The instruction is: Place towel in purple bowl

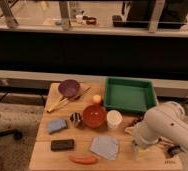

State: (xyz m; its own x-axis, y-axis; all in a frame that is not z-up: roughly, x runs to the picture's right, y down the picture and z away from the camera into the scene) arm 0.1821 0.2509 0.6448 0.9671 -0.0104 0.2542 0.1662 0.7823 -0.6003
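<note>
Beside the claw [136, 151], the towel [105, 147] lies flat, cornerwise.

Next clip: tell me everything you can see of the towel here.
The towel is a thin, pale grey-blue cloth, roughly square, slightly rumpled, lying flat on the wooden table near its front edge. It sits in front of the red bowl, apart from it; an orange-red elongated item lies at its front-left corner, contact unclear. The gripper is well above the table just right of it in the view and does not appear to touch it.
</note>
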